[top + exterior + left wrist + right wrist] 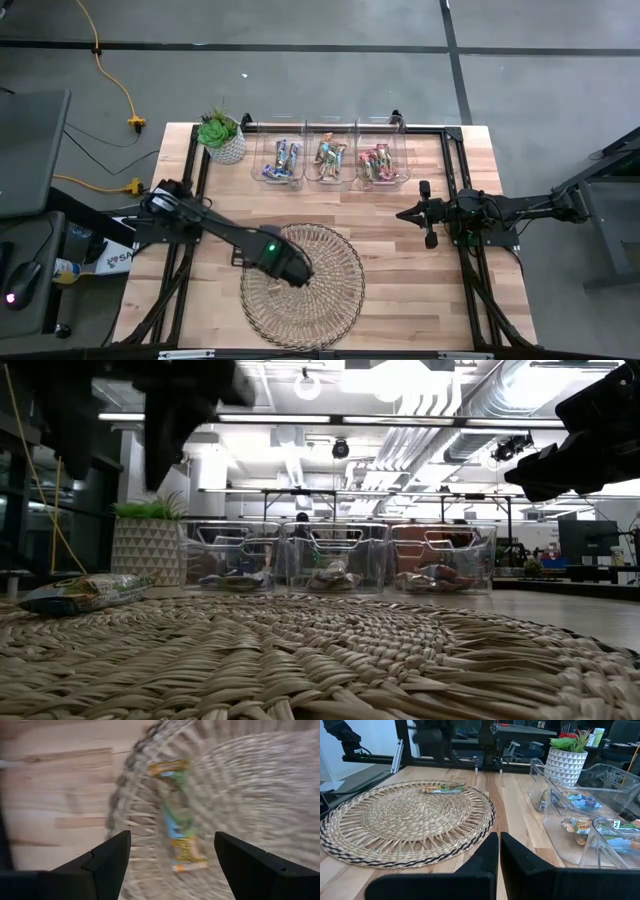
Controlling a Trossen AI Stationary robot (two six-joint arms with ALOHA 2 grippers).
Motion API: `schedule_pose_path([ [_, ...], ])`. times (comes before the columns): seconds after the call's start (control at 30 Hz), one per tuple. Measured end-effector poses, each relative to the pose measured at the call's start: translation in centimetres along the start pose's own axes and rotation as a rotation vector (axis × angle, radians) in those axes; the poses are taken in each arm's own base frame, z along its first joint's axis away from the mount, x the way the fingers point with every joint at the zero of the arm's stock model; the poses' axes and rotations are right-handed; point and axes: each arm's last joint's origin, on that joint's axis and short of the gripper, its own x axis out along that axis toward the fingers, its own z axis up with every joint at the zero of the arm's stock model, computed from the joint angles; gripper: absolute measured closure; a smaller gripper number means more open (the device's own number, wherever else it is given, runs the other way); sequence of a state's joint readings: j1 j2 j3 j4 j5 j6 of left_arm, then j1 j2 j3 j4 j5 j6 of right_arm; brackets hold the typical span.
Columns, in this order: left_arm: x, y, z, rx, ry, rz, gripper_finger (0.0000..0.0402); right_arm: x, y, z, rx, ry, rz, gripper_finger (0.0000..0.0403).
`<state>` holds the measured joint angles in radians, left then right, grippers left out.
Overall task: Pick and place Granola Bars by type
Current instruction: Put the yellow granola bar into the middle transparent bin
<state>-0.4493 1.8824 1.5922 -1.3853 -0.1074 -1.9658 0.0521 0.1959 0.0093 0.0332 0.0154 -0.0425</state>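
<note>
Left gripper (167,865) hovered released over last green bar (179,820) on wicker mat (335,300); slick wrapper could slip from pinch. Right gripper (499,865) clenched, empty.

- The room is bright. Long ceiling lights (330,418) shine from above in the low view.
- From above, the table (400,250) looks evenly lit, with only soft, small shadows under the arms.
- The low view is sharp far away but fuzzy up close. The wicker mat (300,660) near the camera looks soft.
- The dark arm shapes at the top of the low view are just black blobs against the lights.
- The left wrist view is smeared all over. The granola bar (180,817) and the mat look streaky.
- The right wrist view is clear. The clear bins (580,805) show little shiny spots.
</note>
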Motion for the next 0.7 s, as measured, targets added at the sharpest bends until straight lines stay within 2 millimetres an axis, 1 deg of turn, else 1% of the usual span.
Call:
schedule_pose_path([
  [0.07, 0.9, 0.1, 0.6, 0.013, 0.030, 0.049, 0.0118, 0.0, 0.0, 0.0, 0.000, 0.000, 0.000, 0.0402],
  [0.13, 1.5, 0.2, 1.0, 0.026, 0.058, 0.050, 0.0118, 0.0, 0.0, 0.0, 0.000, 0.000, 0.000, 0.0402],
  [0.17, 1.8, 0.2, 1.1, 0.032, 0.071, 0.032, 0.0118, 0.0, 0.0, 0.0, 0.000, 0.000, 0.000, 0.0402],
  [0.3, 2.8, 0.5, 1.4, -0.003, 0.095, -0.144, 0.0118, 0.0, 0.0, 0.0, 0.000, 0.000, 0.000, 0.0402],
  [0.43, 4.5, 2.2, 1.7, -0.081, 0.109, -0.134, 0.0118, 0.0, 0.0, 0.0, 0.000, 0.001, 0.001, 0.0402],
  [0.5, 5.0, 2.7, 1.8, -0.100, 0.125, -0.137, 0.0118, 0.0, 0.0, 0.0, 0.000, 0.001, 0.001, 0.0402],
  [0.57, 5.3, 2.8, 1.8, -0.112, 0.139, -0.166, 0.0118, 0.0, 0.0, 0.0, 0.000, 0.000, 0.001, 0.0402],
  [0.7, 6.1, 2.4, 2.1, -0.134, 0.157, -0.228, 0.0118, 0.0, 0.0, 0.0, 0.000, -0.001, 0.000, 0.0402],
])
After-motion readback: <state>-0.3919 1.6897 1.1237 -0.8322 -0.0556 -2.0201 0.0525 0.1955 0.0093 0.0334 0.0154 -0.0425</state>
